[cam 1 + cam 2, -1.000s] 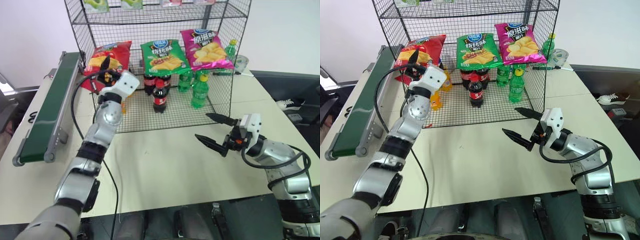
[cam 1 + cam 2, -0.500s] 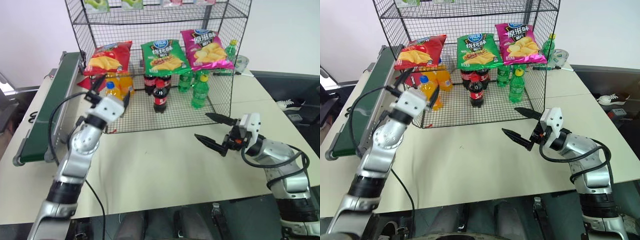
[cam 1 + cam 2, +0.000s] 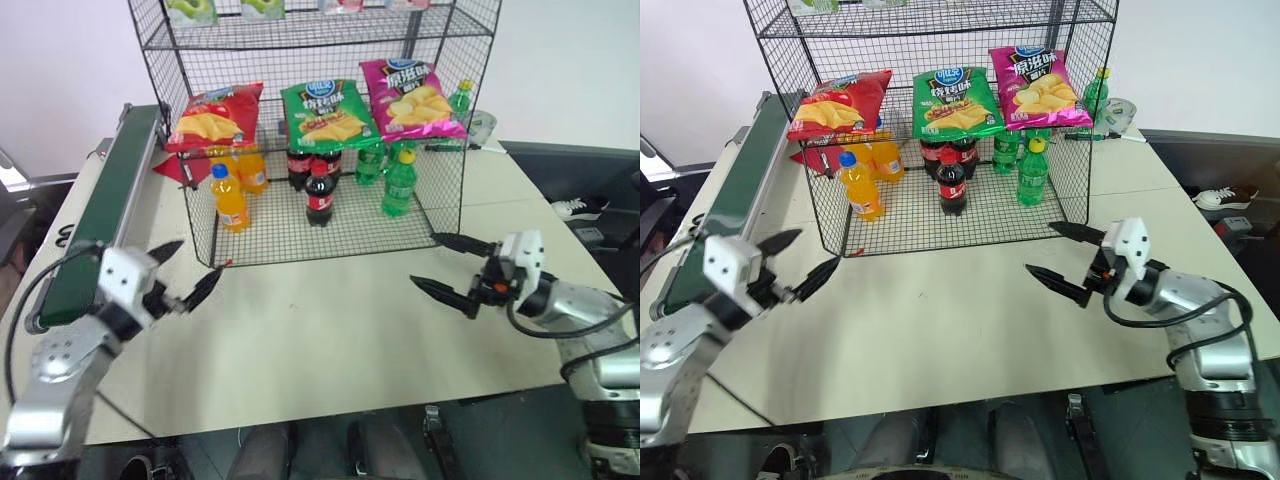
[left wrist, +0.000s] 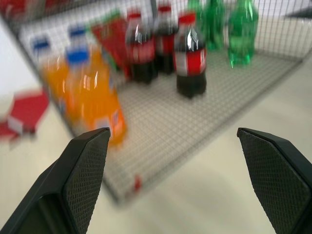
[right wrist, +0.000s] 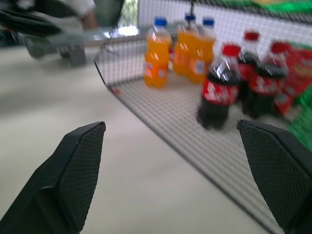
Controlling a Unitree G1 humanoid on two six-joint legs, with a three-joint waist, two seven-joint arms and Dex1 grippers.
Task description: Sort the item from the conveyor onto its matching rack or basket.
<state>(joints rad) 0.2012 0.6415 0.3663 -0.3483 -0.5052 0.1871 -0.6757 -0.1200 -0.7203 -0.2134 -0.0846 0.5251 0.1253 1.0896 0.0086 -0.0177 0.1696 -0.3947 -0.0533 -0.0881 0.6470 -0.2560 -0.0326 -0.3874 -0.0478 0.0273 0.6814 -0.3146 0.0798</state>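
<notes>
**Red chip bag on the rack, both grippers spread and empty**

A black wire-mesh rack [image 3: 440,120] stands at the back of a pale table [image 3: 330,320]. On its middle tier lie three chip bags in a row: the red chip bag [image 3: 212,116] at the left end, a green bag [image 3: 326,110] in the middle and a pink bag [image 3: 410,96] at the right. The tier below holds bottles — orange soda bottles [image 3: 228,196] at the left, cola bottles [image 3: 319,194] in the middle, green bottles [image 3: 398,184] at the right.

The dark green conveyor [image 3: 105,210] runs along the table's left side, just beside the rack; nothing lies on its belt.

The left gripper [image 3: 186,274] hangs over the table near the conveyor's near end, in front of the rack's left corner — fingers spread wide, grasping nothing. The right gripper [image 3: 452,268] hovers over the table in front of the rack's right corner, pointing left, its fingers likewise spread and empty.
</notes>
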